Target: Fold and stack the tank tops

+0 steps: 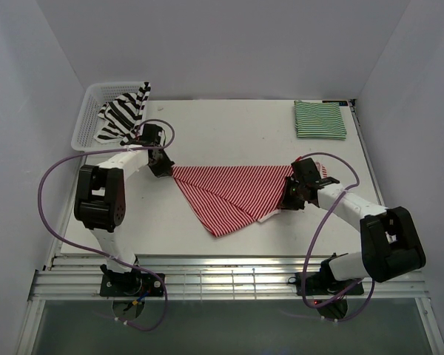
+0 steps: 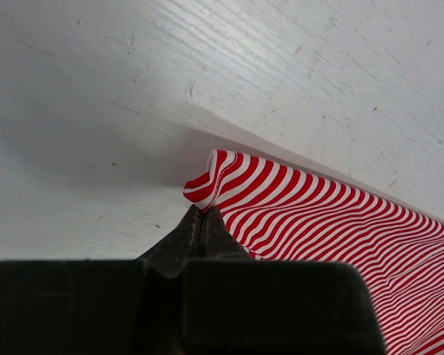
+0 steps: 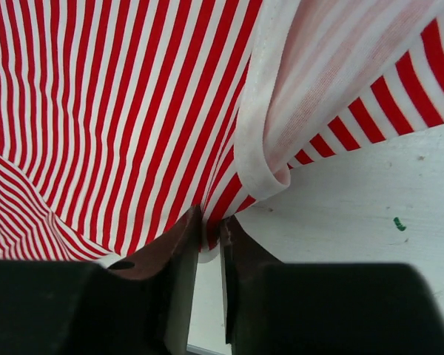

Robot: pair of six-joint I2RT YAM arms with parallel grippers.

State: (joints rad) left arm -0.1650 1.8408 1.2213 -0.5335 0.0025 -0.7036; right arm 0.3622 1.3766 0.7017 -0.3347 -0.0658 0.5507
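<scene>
**A:** Three tank tops are in our view. Where does the red-and-white tank top (image 1: 233, 194) lie?

**B:** We see it in the middle of the counter (image 1: 229, 129), stretched between our two arms. Its far edge runs in a straight line from one arm to the other, and the rest tapers to a point toward the near edge.

**A:** What does our left end effector (image 1: 161, 164) have?

**B:** Its jaws are pressed fully together on the left corner of that top. In our left wrist view a small fold of striped cloth sticks out past the tips, above bare counter.

**A:** And our right end effector (image 1: 290, 198)?

**B:** Its jaws stand almost together with only a slim gap. Striped cloth beside a white hem runs down between them, so we read it as pinching the same top at its right end.

**A:** The other two?

**B:** The green-and-white tank top (image 1: 320, 120) lies folded into a flat rectangle at the counter's far right corner, well apart from both arms. The black-and-white tank top (image 1: 124, 112) lies in the white mesh basket (image 1: 89, 111) at the far left, just beyond our left arm.
</scene>
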